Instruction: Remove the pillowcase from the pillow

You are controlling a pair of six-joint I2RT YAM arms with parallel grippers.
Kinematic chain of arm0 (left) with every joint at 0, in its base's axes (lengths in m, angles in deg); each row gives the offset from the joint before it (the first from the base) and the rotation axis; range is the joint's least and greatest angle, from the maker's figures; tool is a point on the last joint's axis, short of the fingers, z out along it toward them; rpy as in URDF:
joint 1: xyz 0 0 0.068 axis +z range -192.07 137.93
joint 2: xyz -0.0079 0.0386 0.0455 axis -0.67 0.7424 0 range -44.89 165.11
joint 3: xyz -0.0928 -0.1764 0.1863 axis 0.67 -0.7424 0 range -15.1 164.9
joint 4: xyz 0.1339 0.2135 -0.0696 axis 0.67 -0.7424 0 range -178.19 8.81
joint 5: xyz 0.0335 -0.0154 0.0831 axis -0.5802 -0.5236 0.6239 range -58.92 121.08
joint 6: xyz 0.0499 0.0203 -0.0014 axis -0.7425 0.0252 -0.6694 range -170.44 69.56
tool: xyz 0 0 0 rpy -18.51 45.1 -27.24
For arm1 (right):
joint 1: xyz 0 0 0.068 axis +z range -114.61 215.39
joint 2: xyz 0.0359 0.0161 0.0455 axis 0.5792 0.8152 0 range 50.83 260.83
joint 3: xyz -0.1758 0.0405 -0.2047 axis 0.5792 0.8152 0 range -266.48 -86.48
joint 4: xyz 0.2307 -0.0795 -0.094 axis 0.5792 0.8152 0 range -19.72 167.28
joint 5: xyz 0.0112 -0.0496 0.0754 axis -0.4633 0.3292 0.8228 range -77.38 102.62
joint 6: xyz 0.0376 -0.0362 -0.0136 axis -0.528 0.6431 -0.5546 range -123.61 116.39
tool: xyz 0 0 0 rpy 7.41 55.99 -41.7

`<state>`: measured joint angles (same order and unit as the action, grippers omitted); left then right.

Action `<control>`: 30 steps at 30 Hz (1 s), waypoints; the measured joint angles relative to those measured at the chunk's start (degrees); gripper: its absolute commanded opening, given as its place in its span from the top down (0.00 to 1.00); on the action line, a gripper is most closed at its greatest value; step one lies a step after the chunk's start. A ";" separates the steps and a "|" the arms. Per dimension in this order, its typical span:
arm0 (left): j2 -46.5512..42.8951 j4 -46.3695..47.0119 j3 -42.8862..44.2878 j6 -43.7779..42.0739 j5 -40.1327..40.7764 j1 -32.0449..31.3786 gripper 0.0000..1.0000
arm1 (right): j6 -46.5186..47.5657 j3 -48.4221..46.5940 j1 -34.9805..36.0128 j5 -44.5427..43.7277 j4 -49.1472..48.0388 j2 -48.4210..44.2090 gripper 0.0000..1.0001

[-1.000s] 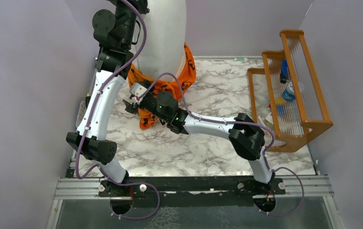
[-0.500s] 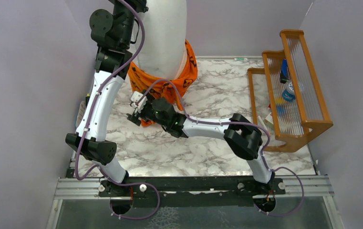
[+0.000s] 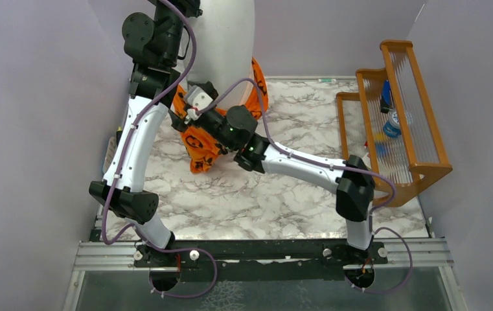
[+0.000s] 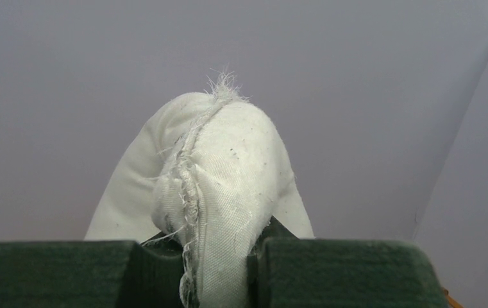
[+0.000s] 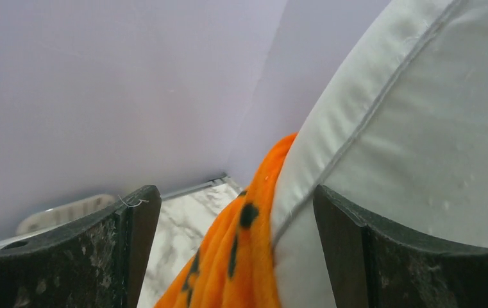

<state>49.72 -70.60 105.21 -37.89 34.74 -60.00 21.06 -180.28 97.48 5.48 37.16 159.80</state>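
Note:
The white pillow [image 3: 225,45] hangs upright at the back, held from above. My left gripper [image 4: 218,273] is shut on the pillow's frayed white corner [image 4: 222,167]; in the top view that gripper sits at the upper edge, partly cut off. The orange pillowcase [image 3: 206,144] with black motifs is bunched round the pillow's lower end and droops onto the marble table [image 3: 282,194]. My right gripper [image 3: 188,111] is open at the pillowcase's left edge. In the right wrist view its gripper [image 5: 235,250] has its jaws wide apart, with the orange fabric [image 5: 228,256] and the pillow's seam edge [image 5: 382,160] between them.
A wooden rack [image 3: 396,123] holding bottles and small items stands at the table's right side. Purple walls enclose the left, back and right. A pale flat object [image 3: 110,155] lies at the table's left edge. The metal rail [image 3: 263,253] runs along the near edge.
My right arm has lifted and reached farther back and up, from the drooping orange cloth near the table to the pillowcase's edge by the pillow. The left arm and pillow have stayed put.

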 measured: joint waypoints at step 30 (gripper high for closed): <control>1.25 -7.87 4.26 -3.34 1.18 -0.85 1.00 | -14.64 1.42 -2.51 11.52 11.74 17.59 0.08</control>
<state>50.97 -78.47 109.47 -41.23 35.92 -60.85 6.41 -178.86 94.96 17.00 48.89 177.40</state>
